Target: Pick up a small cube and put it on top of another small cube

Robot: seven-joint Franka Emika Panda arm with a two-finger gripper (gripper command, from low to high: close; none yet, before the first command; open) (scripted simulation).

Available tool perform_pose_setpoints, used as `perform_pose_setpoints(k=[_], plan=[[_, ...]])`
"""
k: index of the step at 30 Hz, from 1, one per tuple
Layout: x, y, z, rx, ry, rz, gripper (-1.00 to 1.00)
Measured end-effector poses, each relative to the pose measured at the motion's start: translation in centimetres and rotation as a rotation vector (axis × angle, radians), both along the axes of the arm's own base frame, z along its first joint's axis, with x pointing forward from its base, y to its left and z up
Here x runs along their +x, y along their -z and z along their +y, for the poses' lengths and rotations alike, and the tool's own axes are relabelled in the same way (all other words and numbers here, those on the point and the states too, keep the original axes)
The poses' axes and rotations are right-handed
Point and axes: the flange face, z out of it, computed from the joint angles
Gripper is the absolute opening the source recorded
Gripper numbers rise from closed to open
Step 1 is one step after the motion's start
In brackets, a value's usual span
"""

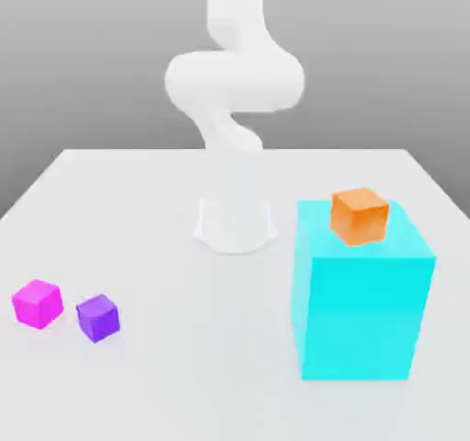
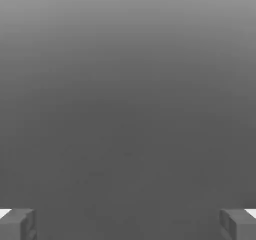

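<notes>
You're at the reach step, nothing grasped yet. The gripper (image 2: 128,224) has its two grey fingertips (image 2: 17,224) spread as wide as they go, nothing between them but bare grey surface in the hand view.

Your target, the small glossy violet-purple cube (image 1: 97,318), sits on the white tabletop (image 1: 138,200) low on the exterior view's left. Just beside it, further to that left, is the small glossy magenta-pink cube (image 1: 38,302); the two are near but apart, a thin gap between them. The white robot arm (image 1: 234,81) rises from its round base (image 1: 235,225) at table centre, well apart from both cubes. So the purple cube is nowhere near the fingers yet, and it isn't framed between them in the hand view.

To do this well:
- Swing over the purple cube first, then descend straight down.
- Keep the jaws wide until they straddle it.
- Line the fingers up with two flat opposite faces, not corners; the cube sits slightly turned.
- Mind the magenta neighbour: pick the finger axis that keeps a finger out of that gap, or you'll likely nudge it.
- Stay away from the big cyan block (image 1: 363,292) with the small orange cube (image 1: 360,215) on top, on the exterior view's right.
</notes>
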Motion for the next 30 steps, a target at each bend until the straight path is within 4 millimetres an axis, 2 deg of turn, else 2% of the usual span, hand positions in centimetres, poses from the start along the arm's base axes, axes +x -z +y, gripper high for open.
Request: perform_pose_setpoints(k=[2,4,6,9,11,14,18,19,20,26,27,30], plan=[[2.3,4.9,-2.6,0.009,0.074,0.074,0.0],[3.7,9.9,-5.3,0.022,0.146,0.145,0.0],[4.4,14.9,-8.0,0.04,0.215,0.214,0.0],[4.0,22.4,-12.0,0.077,0.319,0.317,0.0],[2.8,27.4,-14.4,0.109,0.389,0.385,0.0],[-0.1,34.6,-17.4,0.165,0.49,0.484,0.0],[-5.8,42.9,-20.0,0.261,0.63,0.605,0.0],[-7.2,44.8,-19.9,0.284,0.653,0.635,0.0],[-8.2,46.2,-20.2,0.301,0.676,0.651,0.0],[-8.8,52.1,-19.9,0.309,0.683,0.668,0.0],[-8.9,53.0,-19.9,0.309,0.683,0.669,-1.0],[-8.9,53.0,-19.9,0.309,0.683,0.669,-1.0]])
